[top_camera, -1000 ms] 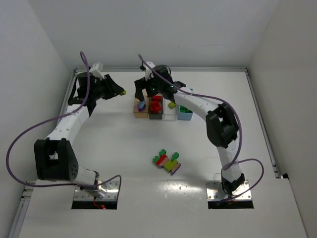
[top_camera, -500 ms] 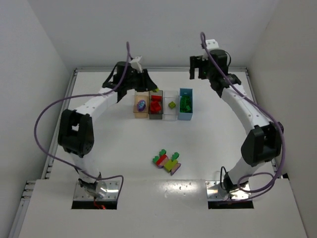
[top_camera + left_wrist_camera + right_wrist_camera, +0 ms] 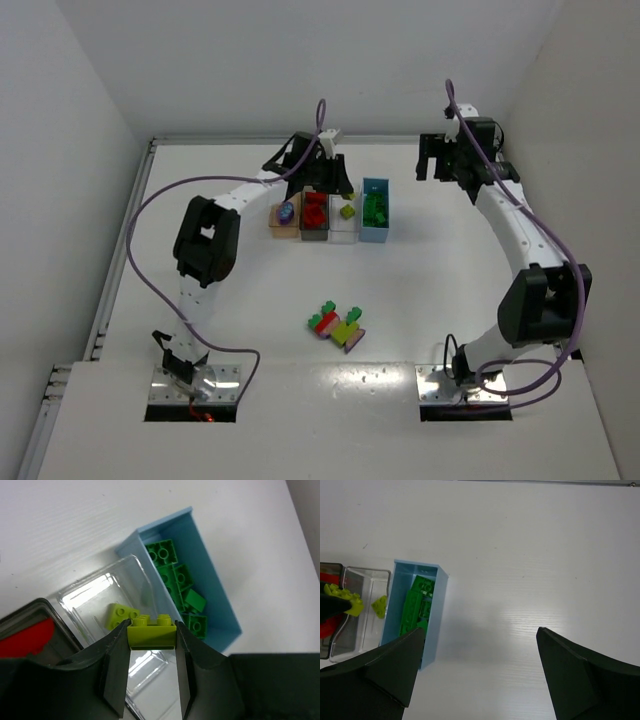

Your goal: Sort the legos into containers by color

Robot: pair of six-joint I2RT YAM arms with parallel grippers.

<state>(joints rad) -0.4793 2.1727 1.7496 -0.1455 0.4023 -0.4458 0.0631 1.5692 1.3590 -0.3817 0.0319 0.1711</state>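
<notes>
Pinched between the jaws of the left gripper (image 3: 151,647) was a lime-yellow brick (image 3: 151,634), held over the clear bin (image 3: 95,592), where another lime brick (image 3: 121,616) lay. The right gripper (image 3: 480,667) had its jaws spread wide with nothing between them, over the white table (image 3: 200,290) at the far right corner.

Four bins stood side by side in a row near the far edge: the tan bin (image 3: 284,228) with a purple brick (image 3: 286,212), the dark grey bin (image 3: 314,233) with red bricks (image 3: 316,208), the clear one, then the light blue bin (image 3: 212,587) with green bricks (image 3: 172,575). A mixed cluster (image 3: 338,325) of red, green, lime and purple legos lay well apart from them, nearer the arm bases.

White walls (image 3: 80,90) closed the table on the left, far and right. A metal rail (image 3: 400,140) ran along the far edge, another (image 3: 118,270) down the left. Bare tabletop stretched between the bins and the cluster, and right of the blue bin.
</notes>
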